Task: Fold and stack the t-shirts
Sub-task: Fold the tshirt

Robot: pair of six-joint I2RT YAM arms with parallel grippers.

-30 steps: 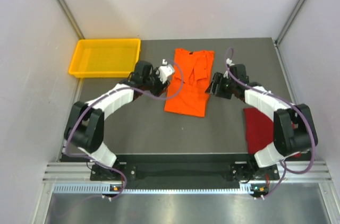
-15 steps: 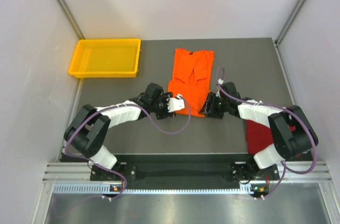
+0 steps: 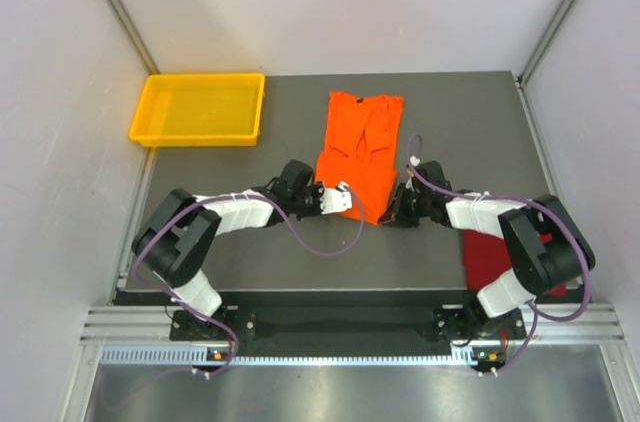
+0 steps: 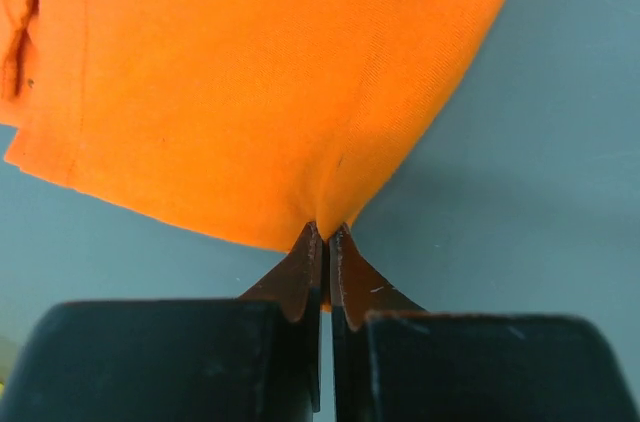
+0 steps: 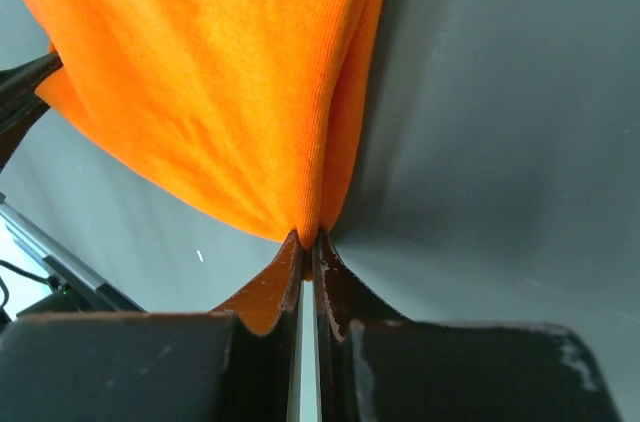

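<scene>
The orange t-shirt (image 3: 360, 147) lies lengthwise in the middle of the dark table, folded into a narrow strip. My left gripper (image 3: 345, 197) is shut on its near left corner; the left wrist view shows the orange t-shirt (image 4: 260, 82) pinched in the left gripper (image 4: 327, 234). My right gripper (image 3: 396, 210) is shut on the near right corner, where the orange t-shirt (image 5: 230, 72) gathers into the right gripper (image 5: 307, 239). The near hem lies low and mostly smooth between the two grips. The dark red t-shirt (image 3: 486, 247) lies at the right, partly under my right arm.
A yellow tray (image 3: 198, 109) stands at the back left of the table (image 3: 300, 262). White walls close in on both sides and behind. The arms' bases and a metal rail sit along the near edge.
Both grippers came in toward the orange t-shirt's near corners and shut on them. The near hem now looks drawn in and narrower than before.
</scene>
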